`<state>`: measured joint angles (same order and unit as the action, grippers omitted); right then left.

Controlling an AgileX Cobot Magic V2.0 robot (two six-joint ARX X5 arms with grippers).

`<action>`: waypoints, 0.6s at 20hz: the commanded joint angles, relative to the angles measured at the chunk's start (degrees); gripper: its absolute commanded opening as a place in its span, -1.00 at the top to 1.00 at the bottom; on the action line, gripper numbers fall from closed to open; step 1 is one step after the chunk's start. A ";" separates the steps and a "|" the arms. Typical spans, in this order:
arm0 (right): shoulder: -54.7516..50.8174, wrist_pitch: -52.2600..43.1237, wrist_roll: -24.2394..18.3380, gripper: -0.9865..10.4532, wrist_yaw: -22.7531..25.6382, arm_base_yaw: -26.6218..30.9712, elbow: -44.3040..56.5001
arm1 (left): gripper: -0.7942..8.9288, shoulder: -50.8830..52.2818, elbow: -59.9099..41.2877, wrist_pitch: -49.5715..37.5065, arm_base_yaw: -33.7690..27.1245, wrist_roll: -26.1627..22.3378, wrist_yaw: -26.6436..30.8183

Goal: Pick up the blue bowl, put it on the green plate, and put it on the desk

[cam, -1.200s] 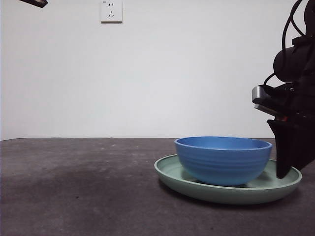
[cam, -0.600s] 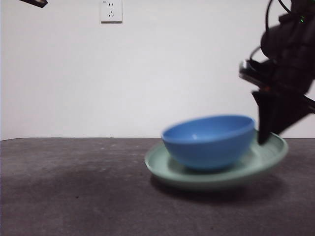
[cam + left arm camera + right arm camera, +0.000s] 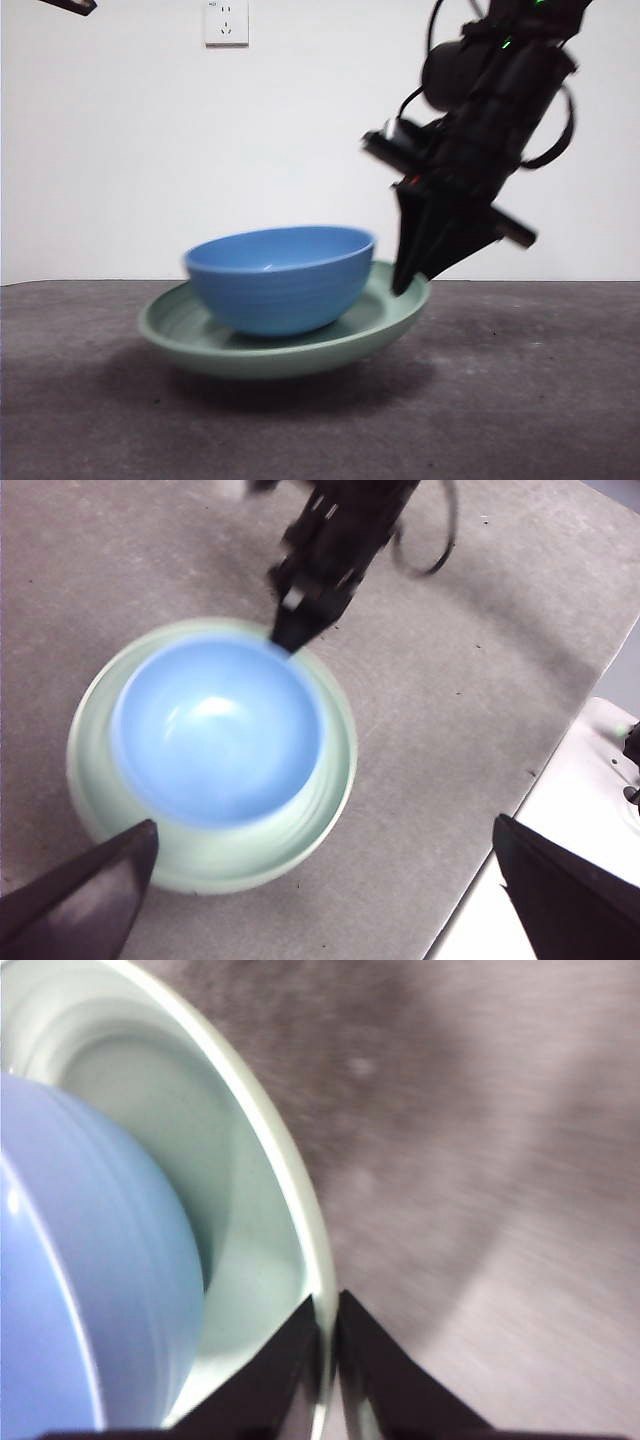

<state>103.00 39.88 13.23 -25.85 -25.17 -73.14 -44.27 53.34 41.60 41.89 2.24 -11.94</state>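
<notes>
Gripping the rim of the green plate (image 3: 290,345), the right gripper (image 3: 412,272) has its two black jaws clamped together on the plate's edge, one above and one below, as the right wrist view shows. The plate is wide, shallow and pale mint green, with a low raised rim and faint rings on its inner face. It is tilted: the held side is raised, and the opposite side is low, near the desk (image 3: 520,400), with a soft shadow beneath it. Whether that low edge touches the desk cannot be told.

Inside the plate sits the blue bowl (image 3: 280,275), round, deep and medium blue, with faint horizontal ridges on its outer wall and a pale glossy highlight within. It is narrower than the plate and leans with it, lying towards the side away from the gripper.

From above, the left gripper (image 3: 320,900) hangs high over the desk with its jaws spread wide apart, holding nothing. The desk is dark grey-brown and matte with lighter speckles. A white wall socket (image 3: 226,22) shows on the wall behind.
</notes>
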 commanded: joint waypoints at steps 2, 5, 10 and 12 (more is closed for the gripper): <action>4.31 -3.21 3.06 0.80 -1.66 -1.46 -1.20 | -0.39 -0.24 0.42 -0.57 0.39 -0.02 -0.09; 6.21 -3.61 3.04 0.80 -1.53 -1.49 -1.20 | -0.39 -0.24 0.42 -0.59 0.39 -0.02 -0.09; 6.45 -3.61 3.08 0.78 -1.53 -1.49 -1.20 | -0.39 -0.24 0.42 -0.63 0.39 -0.02 -0.09; 6.38 -3.93 2.99 0.66 -1.01 -1.49 -1.22 | -0.39 -0.24 0.42 -0.63 0.39 -0.02 -0.09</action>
<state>108.27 36.34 15.53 -26.81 -26.39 -73.14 -44.27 53.34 41.58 41.89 2.24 -11.94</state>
